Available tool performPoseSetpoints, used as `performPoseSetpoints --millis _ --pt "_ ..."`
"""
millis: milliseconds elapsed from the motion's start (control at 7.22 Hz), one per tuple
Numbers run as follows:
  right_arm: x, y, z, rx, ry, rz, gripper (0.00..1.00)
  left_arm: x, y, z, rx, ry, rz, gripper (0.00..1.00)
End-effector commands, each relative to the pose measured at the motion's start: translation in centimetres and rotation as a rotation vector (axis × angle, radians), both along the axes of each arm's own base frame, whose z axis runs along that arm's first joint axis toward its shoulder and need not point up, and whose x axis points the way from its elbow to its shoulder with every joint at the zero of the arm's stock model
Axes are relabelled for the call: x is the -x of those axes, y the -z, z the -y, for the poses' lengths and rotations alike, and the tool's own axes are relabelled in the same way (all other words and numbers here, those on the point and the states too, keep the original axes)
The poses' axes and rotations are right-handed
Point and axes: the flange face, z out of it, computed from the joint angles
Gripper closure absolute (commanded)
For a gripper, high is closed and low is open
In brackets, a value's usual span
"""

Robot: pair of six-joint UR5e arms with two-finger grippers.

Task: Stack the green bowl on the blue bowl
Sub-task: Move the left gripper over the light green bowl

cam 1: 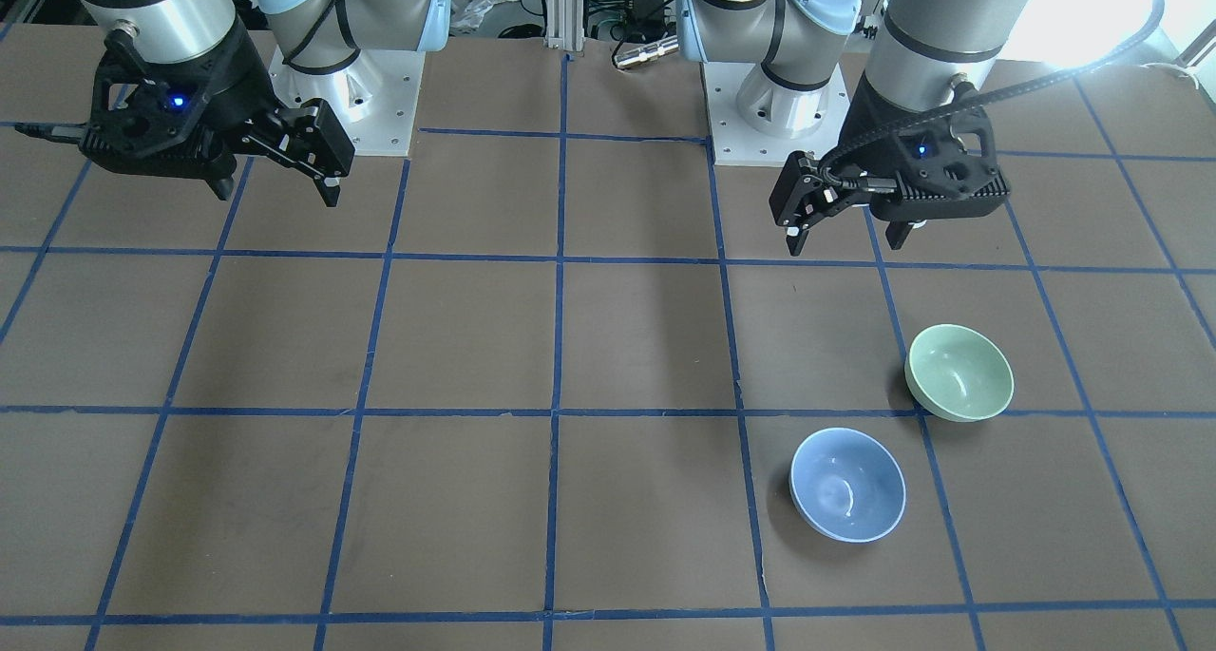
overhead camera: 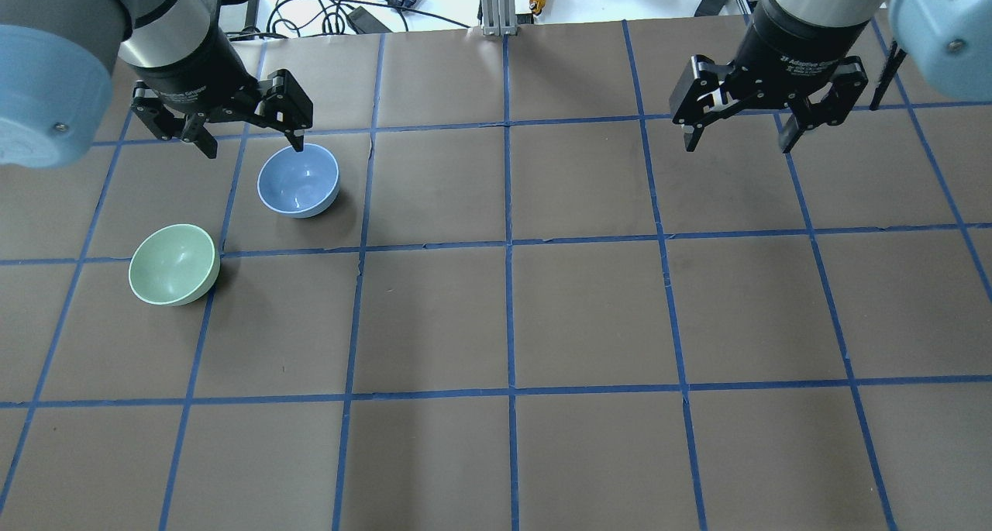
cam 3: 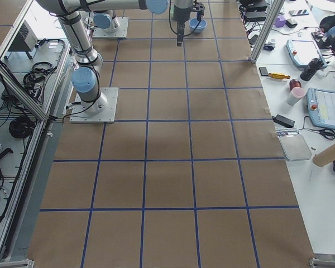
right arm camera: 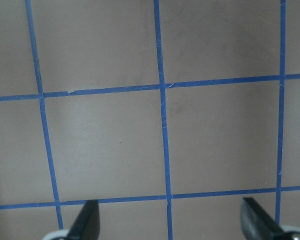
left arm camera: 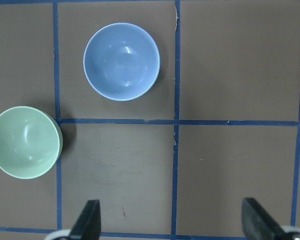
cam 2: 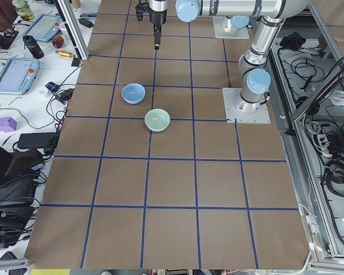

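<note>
Blue bowl point(cam 1: 847, 485), green bowl point(cam 1: 959, 373) nearby, not touching

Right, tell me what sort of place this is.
Probably a robotics lab: a robot arm is bolted to a table gridded with blue tape, with a teach pendant and loose cables alongside.

green bowl point(overhead camera: 172, 264), blue bowl point(overhead camera: 298, 181), upright, apart

A brown table point(overhead camera: 589, 314) gridded with blue tape point(overhead camera: 509, 243), a cluttered white bench point(cam 3: 318, 190) alongside.
</note>
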Motion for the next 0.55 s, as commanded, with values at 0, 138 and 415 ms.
performPoseSetpoints --millis 0,138,415 --pt "0.0 0.01 0.0 -0.001 0.0 0.0 0.0 -0.06 -0.39 -0.17 0.002 -0.003 -0.021 0.0" --pt "0.0 0.01 0.0 -0.001 0.0 0.0 0.0 -0.26 -0.19 -0.23 -0.007 0.069 -0.026 0.0" --pt "0.0 0.01 0.0 -0.001 0.0 0.0 0.0 -0.51 -0.49 -0.1 -0.001 0.081 -0.03 0.0"
